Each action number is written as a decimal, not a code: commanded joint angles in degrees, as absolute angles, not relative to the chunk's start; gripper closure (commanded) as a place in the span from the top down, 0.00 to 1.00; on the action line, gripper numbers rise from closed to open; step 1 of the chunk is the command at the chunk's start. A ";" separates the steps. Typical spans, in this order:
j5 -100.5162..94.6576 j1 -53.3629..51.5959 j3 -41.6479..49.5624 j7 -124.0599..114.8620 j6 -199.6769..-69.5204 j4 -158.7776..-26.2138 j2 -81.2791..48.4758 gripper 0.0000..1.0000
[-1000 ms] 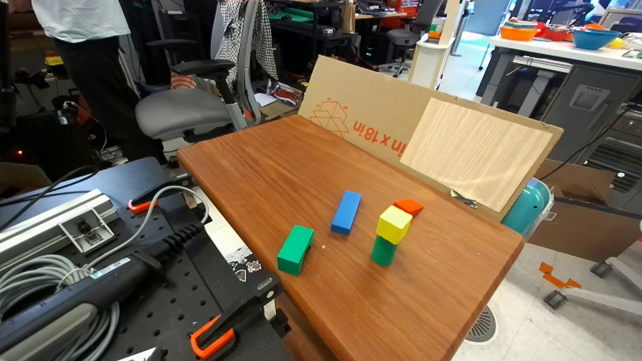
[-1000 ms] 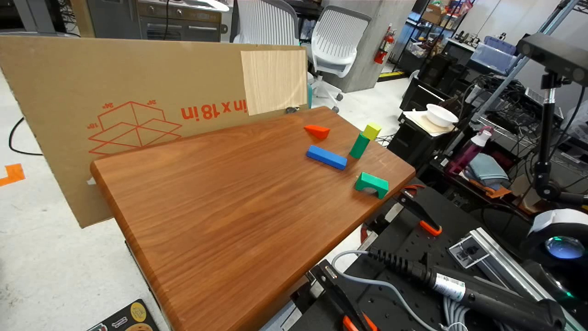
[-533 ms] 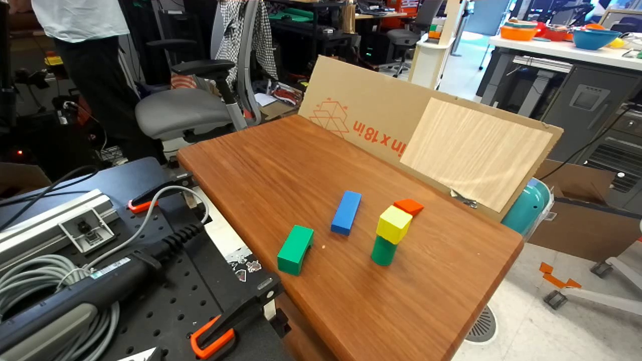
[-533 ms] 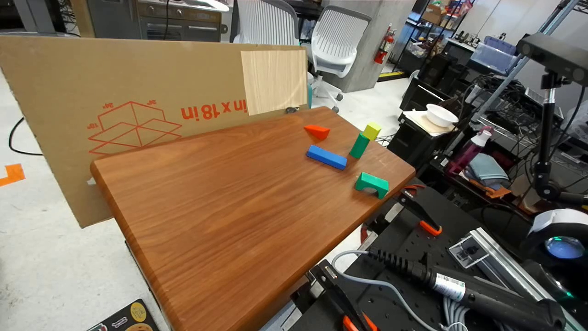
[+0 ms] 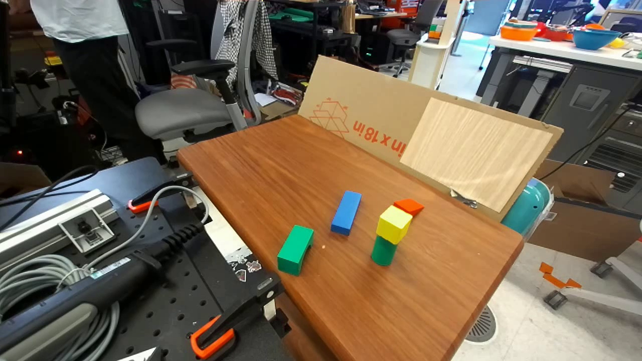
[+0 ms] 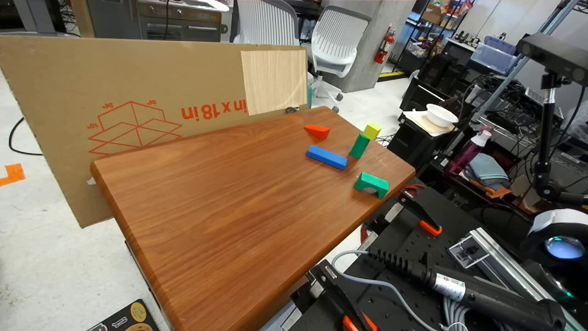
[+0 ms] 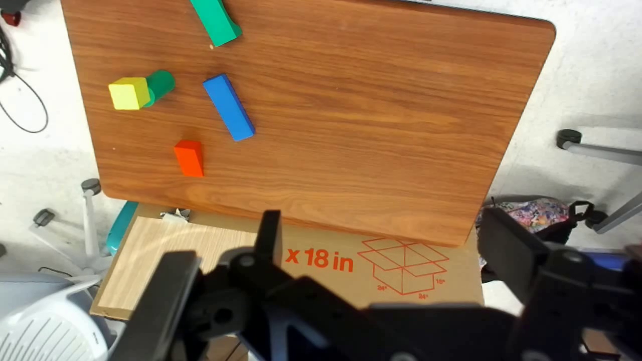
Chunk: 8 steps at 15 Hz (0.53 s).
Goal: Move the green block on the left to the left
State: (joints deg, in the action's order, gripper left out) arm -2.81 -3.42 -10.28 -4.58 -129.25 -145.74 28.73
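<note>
The green block [image 5: 295, 249] is a bright green oblong with an arch cut into one side. It stands alone on the brown wooden table [image 5: 261, 165] near its edge. It shows in an exterior view [image 6: 377, 182] with the arch opening facing the camera. In the wrist view the green block [image 7: 216, 22] is at the top edge, partly cut off. My gripper [image 7: 382, 215] shows only in the wrist view, with its fingers [image 7: 271, 235] wide apart and nothing between them. It is far from the green block and high above the table. The arm is out of both exterior views.
A blue oblong block [image 5: 346, 213] lies beside the green block. A yellow block [image 5: 394, 224] sits on a darker green cylinder [image 5: 384, 250]. A red-orange wedge [image 6: 317, 131] lies near the far edge. A cardboard sheet [image 6: 138, 92] stands along the table's long side. Clamps [image 5: 235, 321] hold the near side.
</note>
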 commanded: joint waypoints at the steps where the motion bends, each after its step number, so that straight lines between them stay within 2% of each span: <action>1: -3.54 -4.09 -9.78 -5.47 -129.73 -145.55 27.51 1.00; 8: -4.90 -3.54 -9.80 -5.52 -133.45 -146.90 22.58 1.00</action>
